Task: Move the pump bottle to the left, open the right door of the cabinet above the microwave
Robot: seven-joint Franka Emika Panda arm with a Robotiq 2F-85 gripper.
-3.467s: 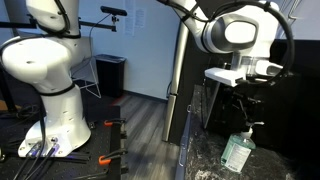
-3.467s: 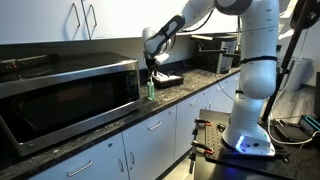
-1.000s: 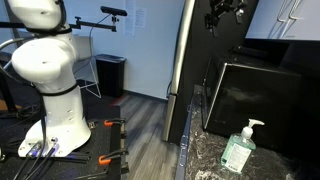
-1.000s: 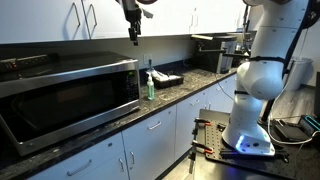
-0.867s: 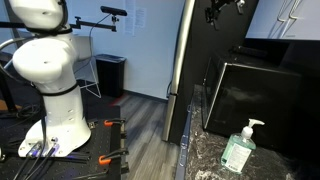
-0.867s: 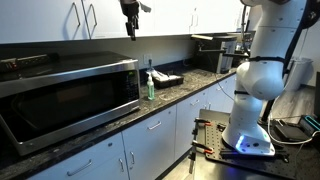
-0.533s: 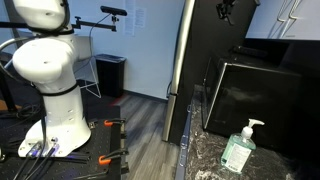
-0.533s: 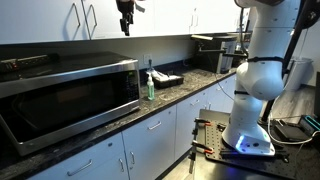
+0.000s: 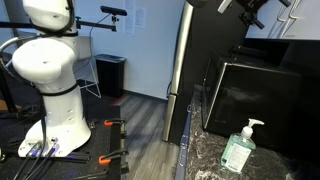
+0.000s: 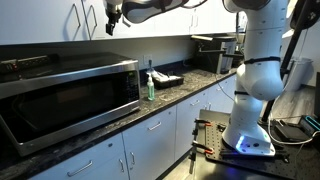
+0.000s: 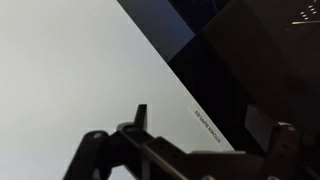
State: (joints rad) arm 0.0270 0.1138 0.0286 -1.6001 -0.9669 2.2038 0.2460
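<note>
The pump bottle (image 9: pixel 238 148) (image 10: pixel 151 85), pale green with a white pump head, stands on the dark counter beside the black microwave (image 9: pixel 262 95) (image 10: pixel 68 92). My gripper (image 10: pixel 113 18) (image 9: pixel 250 10) hangs high up, far above the bottle, in front of the right door (image 10: pixel 115 25) of the white cabinet and just right of its thin silver handle (image 10: pixel 92 18). In the wrist view the gripper (image 11: pixel 210 135) is open with nothing between its fingers (image 11: pixel 140 115). A flat white panel (image 11: pixel 80 70) fills the left there, with a dark area to its right.
A tall dark panel (image 9: pixel 180 70) stands at the counter's end. A black tray-like object (image 10: pixel 168 79) lies behind the bottle. Another dark appliance (image 10: pixel 212 50) sits farther along the counter. The robot's white base (image 10: pixel 250 120) stands on a black table top beside the lower cabinets (image 10: pixel 150 150).
The gripper, still open, has travelled along the upper cabinets toward the door handles, and the arm now stretches across the top of the view. The bottle has not moved.
</note>
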